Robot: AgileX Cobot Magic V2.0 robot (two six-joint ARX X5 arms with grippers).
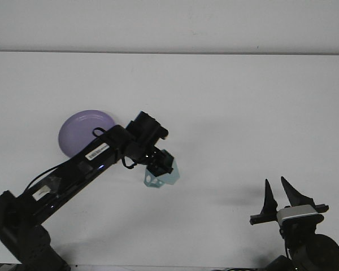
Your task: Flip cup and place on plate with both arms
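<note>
Your left gripper [158, 164] pinches the pale blue translucent cup [160, 176], carrying it above the white desk [243, 113] toward the round lilac plate [82, 131] near the left edge. Next, lower it upright there. Your right gripper [282, 195] idles, fingers spread.

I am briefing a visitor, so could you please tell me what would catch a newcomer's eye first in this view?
First, the black left arm slanting across the white table, its left gripper holding a pale blue cup near the centre. Next, the purple plate at left, partly hidden behind that arm. The right gripper stands idle at the bottom right, jaws open.
</note>
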